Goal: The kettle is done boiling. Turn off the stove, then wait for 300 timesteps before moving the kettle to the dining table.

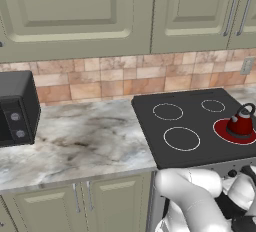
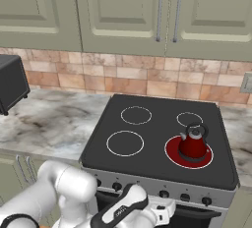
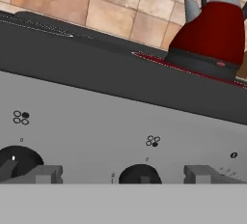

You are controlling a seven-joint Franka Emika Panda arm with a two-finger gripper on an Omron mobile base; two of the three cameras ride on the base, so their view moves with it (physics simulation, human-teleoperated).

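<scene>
Pincer [image 3: 123,175] wide open, empty, facing stove [image 3: 120,121] front; knob [image 3: 139,174] dead ahead between tips. Risk: wrong knob turned, burner [image 2: 189,152] under kettle [image 3: 212,30] above stays glowing.

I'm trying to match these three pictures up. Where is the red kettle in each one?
Left base view: kettle at the right edge, on the glowing red burner.
Right base view: kettle lower right of centre, same burner.
Hand view: kettle top right, above the stove's front.
Shared landmark: that glowing burner.
</scene>
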